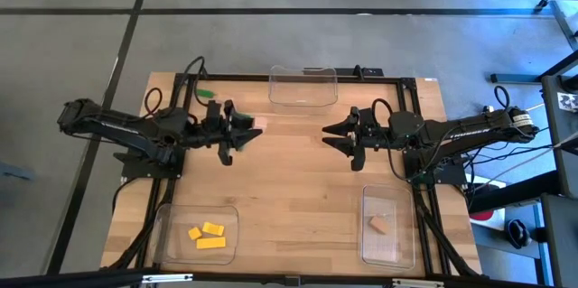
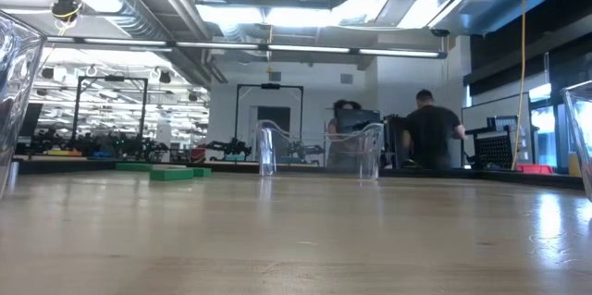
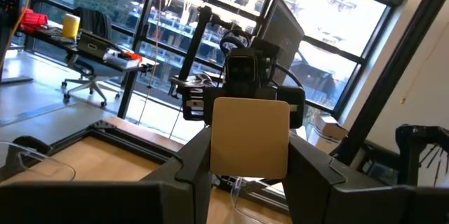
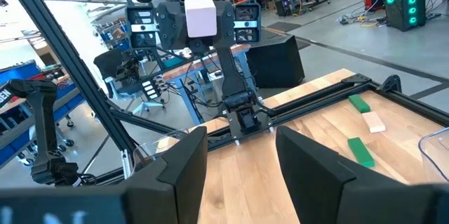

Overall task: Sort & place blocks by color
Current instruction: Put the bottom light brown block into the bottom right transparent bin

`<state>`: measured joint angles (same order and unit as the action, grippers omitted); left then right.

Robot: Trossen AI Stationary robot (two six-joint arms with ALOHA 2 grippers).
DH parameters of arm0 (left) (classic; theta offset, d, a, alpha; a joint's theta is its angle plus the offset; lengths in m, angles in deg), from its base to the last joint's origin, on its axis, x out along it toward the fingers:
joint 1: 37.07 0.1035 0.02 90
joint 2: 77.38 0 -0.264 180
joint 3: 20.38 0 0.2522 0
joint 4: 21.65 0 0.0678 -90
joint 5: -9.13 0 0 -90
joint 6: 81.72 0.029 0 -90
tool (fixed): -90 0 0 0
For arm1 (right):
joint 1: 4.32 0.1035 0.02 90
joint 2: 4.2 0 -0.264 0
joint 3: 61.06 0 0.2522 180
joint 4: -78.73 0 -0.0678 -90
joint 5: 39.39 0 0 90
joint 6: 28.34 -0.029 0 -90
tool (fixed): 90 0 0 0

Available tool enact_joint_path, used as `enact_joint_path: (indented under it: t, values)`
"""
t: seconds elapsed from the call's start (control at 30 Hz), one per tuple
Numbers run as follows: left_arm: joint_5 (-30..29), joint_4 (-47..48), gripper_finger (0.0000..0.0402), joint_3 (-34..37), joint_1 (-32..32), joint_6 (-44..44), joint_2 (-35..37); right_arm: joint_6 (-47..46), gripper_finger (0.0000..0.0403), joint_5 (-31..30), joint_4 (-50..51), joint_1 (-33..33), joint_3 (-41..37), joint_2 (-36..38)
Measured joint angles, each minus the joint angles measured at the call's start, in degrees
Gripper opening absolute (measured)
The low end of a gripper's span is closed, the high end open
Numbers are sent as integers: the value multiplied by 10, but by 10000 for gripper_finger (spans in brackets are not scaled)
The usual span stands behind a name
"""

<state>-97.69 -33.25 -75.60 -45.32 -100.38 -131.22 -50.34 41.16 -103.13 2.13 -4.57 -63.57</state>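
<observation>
Left gripper [image 1: 256, 131] hangs over the table [image 1: 289, 189], a little to the left of the clear tray [image 1: 302, 87] that sits at the middle of the far edge and nearer to me than it. Its two fingers are clamped on a pale wood-coloured block [image 3: 250, 137], which sits square between them and clear of the tabletop.

Further left of that tray, near the same far edge, lie two green blocks [image 4: 361, 151] with a pale block [image 4: 374, 122] between them. The three lie close together; I cannot tell whether they touch.

Down at the near edge, well to the left of the far tray, a second clear tray [image 1: 167, 220] holds three yellow blocks [image 1: 208, 234] bunched close together.

To the right of the far tray and nearer than it, the right gripper [image 1: 336, 134] faces the left one across a bare stretch of wood. Its fingers are spread apart with nothing between them.

At the near edge, right of the far tray, a third clear tray [image 1: 384, 247] holds one tan block [image 1: 378, 224] lying on its floor.

Beyond the table, two people [image 2: 430, 129] are at desks in the room.
</observation>
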Motion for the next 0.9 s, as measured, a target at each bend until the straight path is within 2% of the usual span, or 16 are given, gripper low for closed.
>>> enact_joint_path:
  t: [0.53, 0.77, 0.9]
  values:
    - [-4, 0, 124, 0, 0, 13, -8, -14, 175, 0, -8, 0, 0, -1]
    - [-2, -1, 124, -19, 0, 10, -82, 30, 175, 19, -102, 0, 9, -65]
    - [37, 9, 125, -59, 0, 11, -138, 30, 175, 20, -99, 0, 48, -116]
